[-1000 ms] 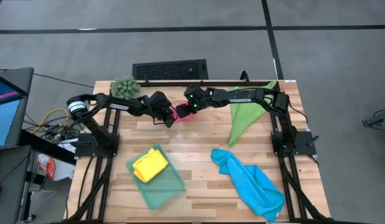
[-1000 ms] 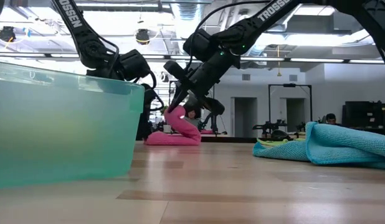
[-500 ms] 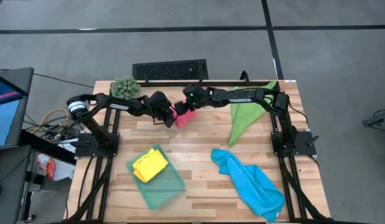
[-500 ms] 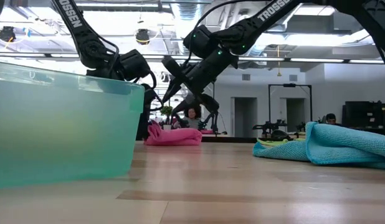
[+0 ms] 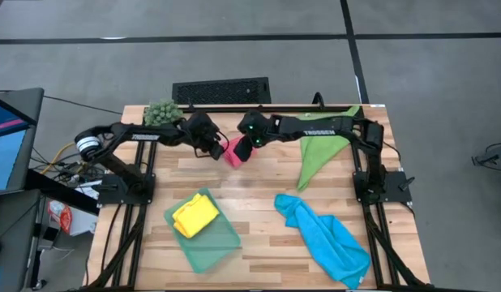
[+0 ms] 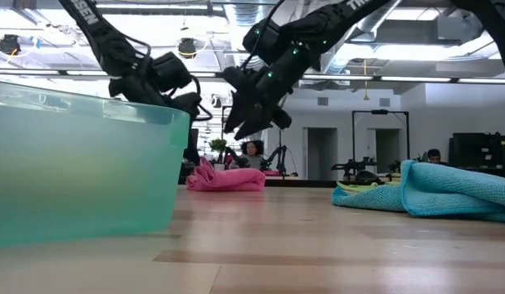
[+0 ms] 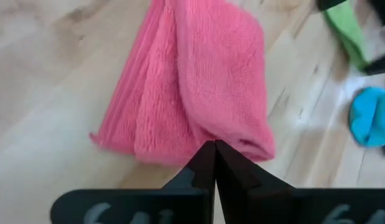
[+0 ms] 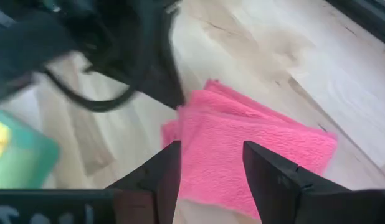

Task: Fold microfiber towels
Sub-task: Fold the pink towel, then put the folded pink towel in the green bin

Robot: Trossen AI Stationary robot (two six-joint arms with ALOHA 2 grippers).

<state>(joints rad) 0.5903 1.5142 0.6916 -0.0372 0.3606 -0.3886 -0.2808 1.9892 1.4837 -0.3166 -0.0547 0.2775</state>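
Note:
The pink towel (image 5: 235, 152) lies folded in several layers at the table's far middle. My left gripper (image 5: 222, 151) is shut at its left end, where the cloth rises a little (image 6: 204, 167). My right gripper (image 8: 208, 168) hangs open above the towel's right half and touches nothing; it also shows in the low view (image 6: 240, 124). The yellow towel (image 5: 194, 216) sits folded in the teal tray (image 5: 224, 243). The green towel (image 5: 319, 154) lies at the far right, and the blue towel (image 5: 325, 237) lies crumpled at the near right. My left gripper pinches the pink towel's folded edge (image 7: 204, 132) at its left end between the tips of its two shut fingers; one layer or several, I cannot tell. The fingers slant down from the table's left. That end is raised slightly; the rest lies flat on the table.
A spiky green plant ball (image 5: 161, 112) stands at the far left corner, close behind my left arm. A black panel (image 5: 221, 90) lies beyond the far edge. The tray's wall (image 6: 81, 163) fills the low view's left. Bare wood shows between tray, pink towel and blue towel.
My right gripper has opened and let go of the pink towel's raised part, which has dropped flat onto the folded stack. The gripper has then risen and rolled about its own line. My left gripper, still shut at the towel's left end, has risen a little.

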